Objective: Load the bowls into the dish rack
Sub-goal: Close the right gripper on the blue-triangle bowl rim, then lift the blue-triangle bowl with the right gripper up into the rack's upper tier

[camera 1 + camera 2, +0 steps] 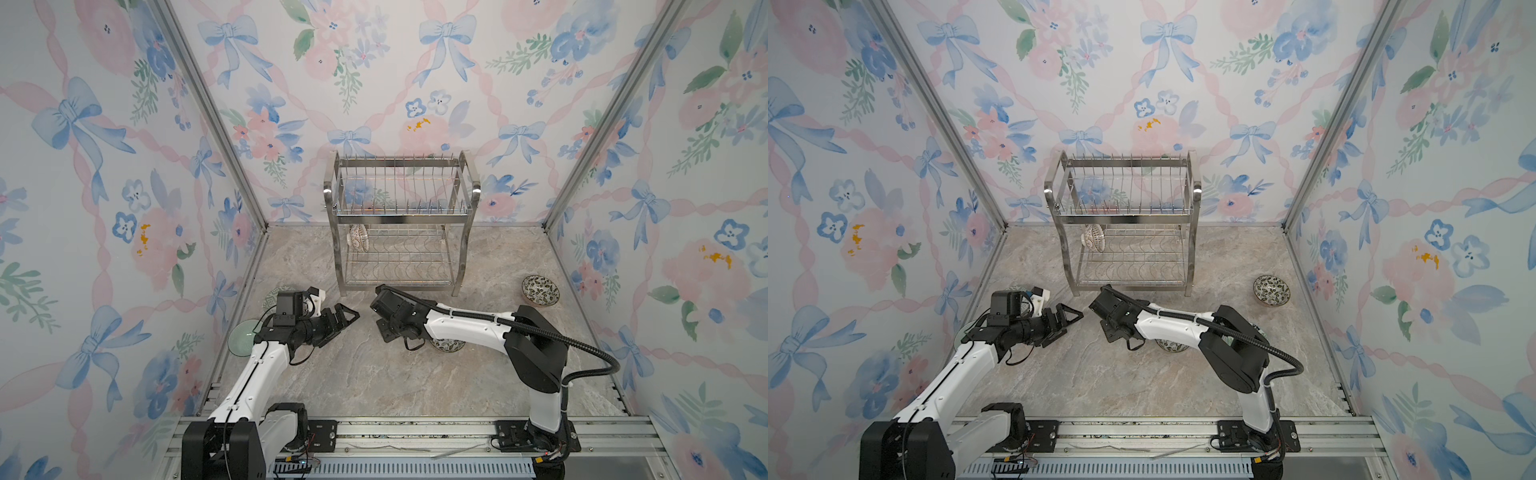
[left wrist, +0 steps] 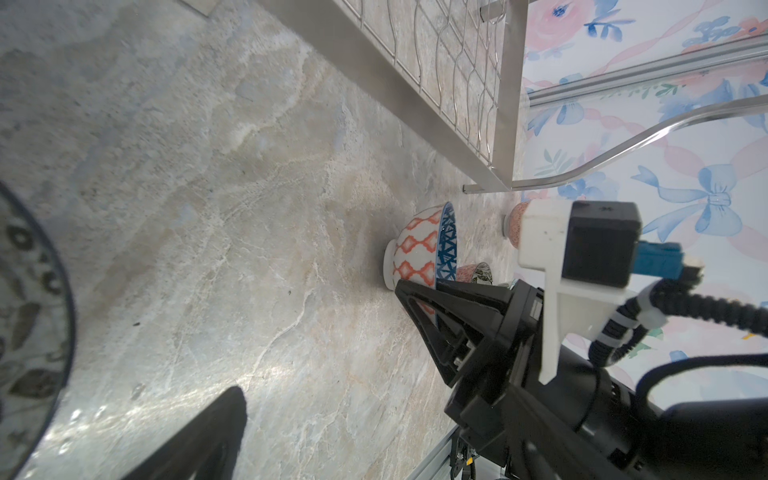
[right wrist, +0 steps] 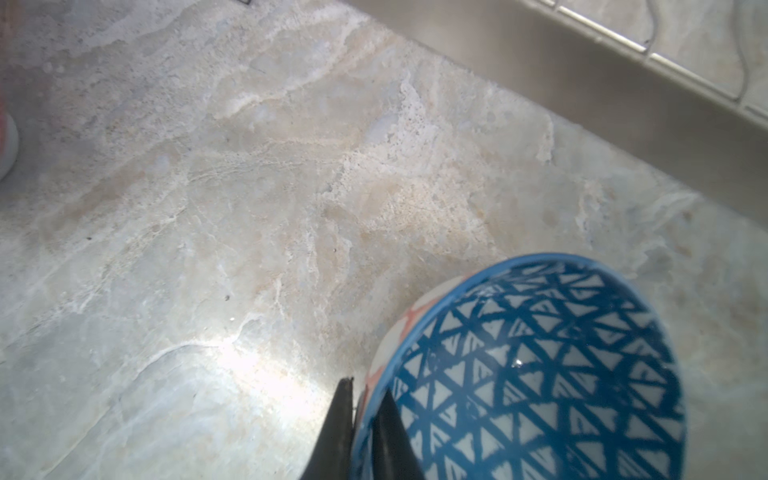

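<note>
My right gripper (image 3: 365, 386) is shut on the rim of a bowl (image 3: 536, 374) that is blue-and-white triangles inside and orange lattice outside. In the left wrist view this bowl (image 2: 419, 249) is upright at the floor in front of the dish rack (image 1: 401, 220). In both top views the right wrist (image 1: 392, 320) hides it. My left gripper (image 1: 347, 328) is open and empty, pointing toward the right gripper. A cream lattice bowl (image 1: 358, 239) stands on edge in the rack's lower tier. A black-and-white leafy bowl (image 1: 540, 290) sits at the right.
A pale green bowl (image 1: 241, 338) and a patterned bowl (image 1: 275, 295) lie by the left arm. Another patterned bowl (image 1: 446, 345) peeks from under the right arm. A pinkish bowl (image 2: 515, 226) sits beyond the held one. Flowered walls close in three sides.
</note>
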Robot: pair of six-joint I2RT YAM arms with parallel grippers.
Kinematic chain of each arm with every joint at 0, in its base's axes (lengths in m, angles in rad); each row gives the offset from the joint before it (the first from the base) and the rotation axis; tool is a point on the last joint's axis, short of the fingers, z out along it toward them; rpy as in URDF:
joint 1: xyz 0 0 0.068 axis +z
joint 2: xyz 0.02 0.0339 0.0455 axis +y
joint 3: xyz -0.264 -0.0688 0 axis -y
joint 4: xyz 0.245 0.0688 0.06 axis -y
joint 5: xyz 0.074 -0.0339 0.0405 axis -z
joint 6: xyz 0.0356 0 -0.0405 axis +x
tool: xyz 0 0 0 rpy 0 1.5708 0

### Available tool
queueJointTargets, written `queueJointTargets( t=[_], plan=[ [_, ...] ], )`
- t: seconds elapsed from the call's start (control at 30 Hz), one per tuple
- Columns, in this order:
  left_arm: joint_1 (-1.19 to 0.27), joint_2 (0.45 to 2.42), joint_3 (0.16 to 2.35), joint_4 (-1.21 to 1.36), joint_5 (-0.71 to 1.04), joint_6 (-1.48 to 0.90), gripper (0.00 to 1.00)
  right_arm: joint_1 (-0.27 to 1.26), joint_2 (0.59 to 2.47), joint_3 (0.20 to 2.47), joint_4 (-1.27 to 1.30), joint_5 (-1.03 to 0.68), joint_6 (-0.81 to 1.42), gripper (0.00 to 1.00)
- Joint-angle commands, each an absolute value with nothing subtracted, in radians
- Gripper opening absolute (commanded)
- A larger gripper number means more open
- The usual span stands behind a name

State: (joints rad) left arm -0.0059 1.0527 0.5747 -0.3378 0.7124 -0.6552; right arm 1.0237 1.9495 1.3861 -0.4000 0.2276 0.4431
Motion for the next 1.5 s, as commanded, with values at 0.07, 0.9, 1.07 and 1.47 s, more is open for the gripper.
queueJointTargets(
  t=[0.07, 0.9, 1.07, 1.47],
  plan=[
    [-0.005, 1.062, 0.624, -0.321, 0.699, -0.626, 0.98, 1.015, 1.858, 1.383, -0.353, 0.160, 0.415, 0.06],
    [-0.156, 1.139, 0.793, -0.128, 0.637, -0.634, 0.98, 0.737, 1.700, 1.136, 0.462, -0.184, 0.549, 0.02],
    [-0.190, 1.195, 0.829, -0.058, 0.602, -0.653, 0.98, 0.699, 1.791, 1.197, 0.560, -0.196, 0.595, 0.01],
    [-0.202, 1.285, 0.899, -0.042, 0.580, -0.624, 0.98, 0.662, 1.992, 1.384, 0.611, -0.209, 0.667, 0.01]
  ],
)
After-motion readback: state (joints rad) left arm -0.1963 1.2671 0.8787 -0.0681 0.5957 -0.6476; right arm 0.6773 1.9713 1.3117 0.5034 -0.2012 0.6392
